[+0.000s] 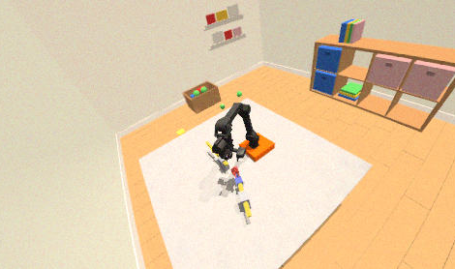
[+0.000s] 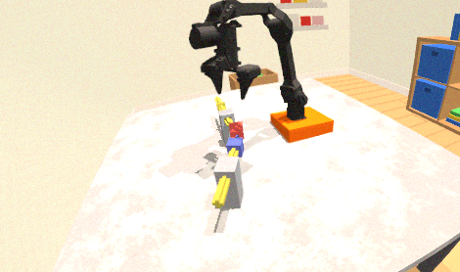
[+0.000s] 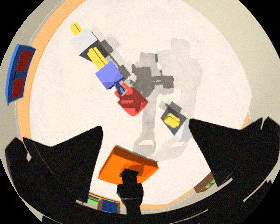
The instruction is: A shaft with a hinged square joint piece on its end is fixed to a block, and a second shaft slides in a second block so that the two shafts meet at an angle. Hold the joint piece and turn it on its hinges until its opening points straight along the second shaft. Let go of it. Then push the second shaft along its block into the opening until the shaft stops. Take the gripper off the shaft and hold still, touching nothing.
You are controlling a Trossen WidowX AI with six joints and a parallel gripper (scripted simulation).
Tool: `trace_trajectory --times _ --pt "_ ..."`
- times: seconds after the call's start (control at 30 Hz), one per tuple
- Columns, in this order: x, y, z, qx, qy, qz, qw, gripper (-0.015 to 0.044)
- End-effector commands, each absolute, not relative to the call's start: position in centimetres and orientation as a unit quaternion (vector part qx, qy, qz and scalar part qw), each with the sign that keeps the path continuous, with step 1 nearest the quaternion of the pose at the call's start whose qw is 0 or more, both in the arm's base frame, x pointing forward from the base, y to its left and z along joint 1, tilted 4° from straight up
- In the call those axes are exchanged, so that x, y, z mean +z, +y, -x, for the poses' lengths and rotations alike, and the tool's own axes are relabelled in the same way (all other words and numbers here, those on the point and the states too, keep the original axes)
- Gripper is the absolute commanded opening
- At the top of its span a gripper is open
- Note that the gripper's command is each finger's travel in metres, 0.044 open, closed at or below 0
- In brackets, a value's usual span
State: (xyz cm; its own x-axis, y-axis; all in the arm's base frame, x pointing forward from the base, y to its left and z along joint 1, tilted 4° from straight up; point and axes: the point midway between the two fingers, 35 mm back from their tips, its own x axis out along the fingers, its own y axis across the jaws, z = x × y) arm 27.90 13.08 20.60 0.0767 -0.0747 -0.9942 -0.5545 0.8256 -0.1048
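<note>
The red joint piece [image 1: 235, 170] [image 2: 236, 129] [image 3: 133, 101] hangs on its hinge at the blue piece [image 1: 238, 179] [image 2: 235, 147] [image 3: 109, 76], on the end of the first yellow shaft [image 1: 247, 209] [image 2: 222, 192] [image 3: 97, 58]. That shaft is held in a grey block [image 2: 236, 183] [image 3: 84, 42]. The second yellow shaft [image 1: 209, 145] [image 2: 220, 104] [image 3: 172, 120] runs through a second grey block [image 2: 226, 116]. Its short near end stands apart from the red piece. Whether the red opening lines up with it is unclear. My gripper [image 2: 231, 95] [image 3: 147, 127] is open and empty, above the second shaft and block.
The arm's orange base [image 1: 265, 146] [image 2: 308, 128] [image 3: 122, 167] stands beside the shafts on the pale mat [image 1: 303, 169]. A brown box of balls [image 1: 202, 99] and a shelf unit [image 1: 385, 97] stand farther back by the walls.
</note>
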Motion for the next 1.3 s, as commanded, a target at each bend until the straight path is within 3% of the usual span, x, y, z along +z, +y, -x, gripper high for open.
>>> trace_trajectory --times 0.0,0.7,1.27 --pt "22.1 13.0 -27.5 0.149 0.657 0.199 0.712 0.044" --pt "19.5 6.1 -26.3 -0.025 0.703 0.024 0.71 0.044" --pt "19.0 6.1 -26.3 -0.174 0.687 -0.098 0.699 0.044"
